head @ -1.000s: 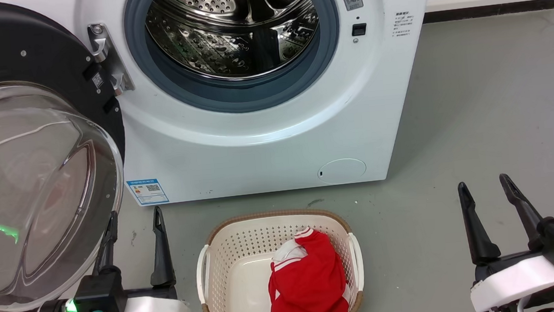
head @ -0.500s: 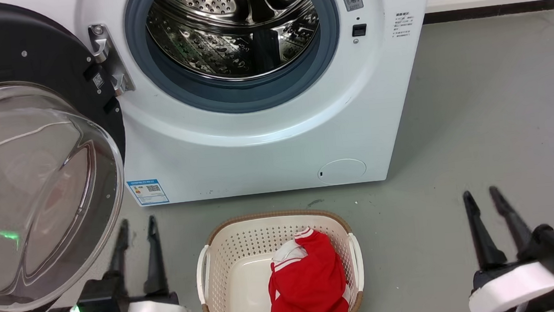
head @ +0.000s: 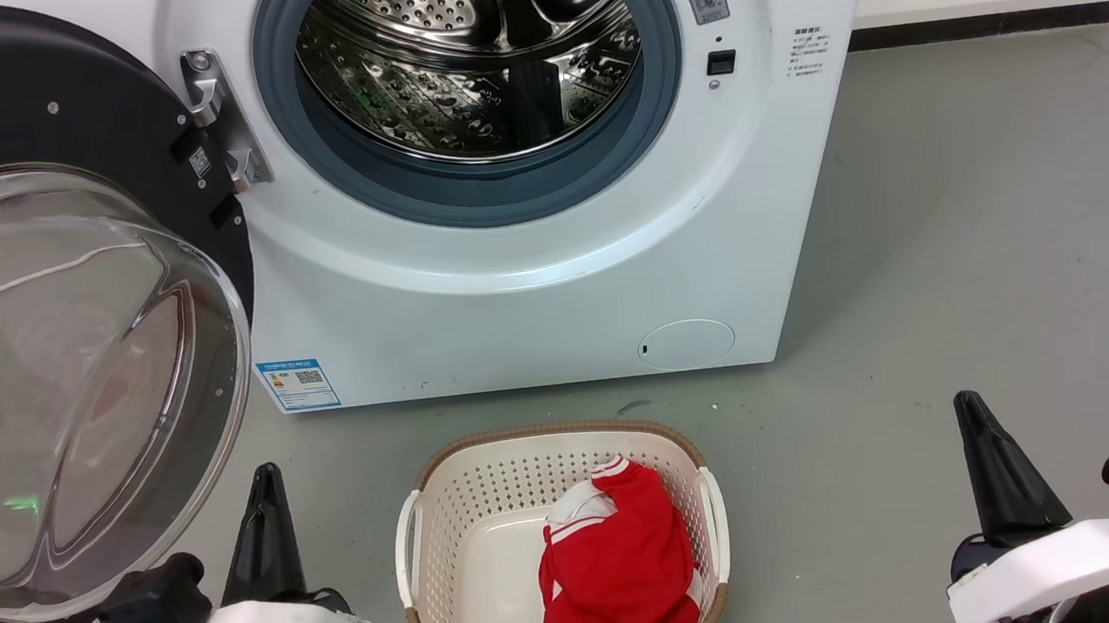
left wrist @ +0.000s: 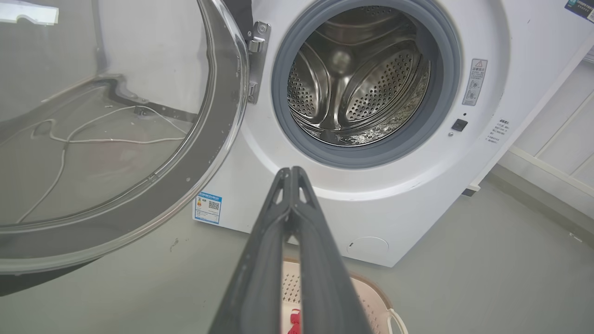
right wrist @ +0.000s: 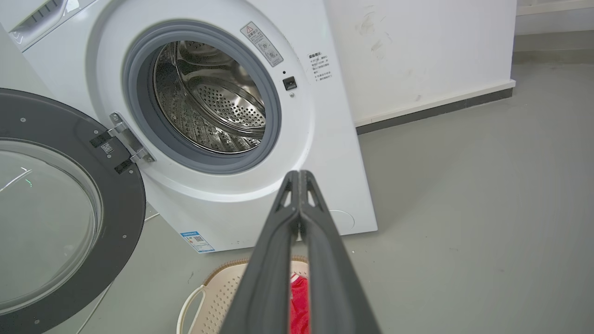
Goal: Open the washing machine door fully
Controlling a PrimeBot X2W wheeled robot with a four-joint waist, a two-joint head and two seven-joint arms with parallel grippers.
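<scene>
Wrist views: washing machine door point(right wrist: 121, 204) open; left jaws, right jaws pressed together.

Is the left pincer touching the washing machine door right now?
Apart. The left wrist view shows the shut left pincer with bare grey floor between it and the washing machine door, which hangs open off to one side.

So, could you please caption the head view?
Washing machine door open, drum exposed, basket below; left tool, right tool shut.
</scene>
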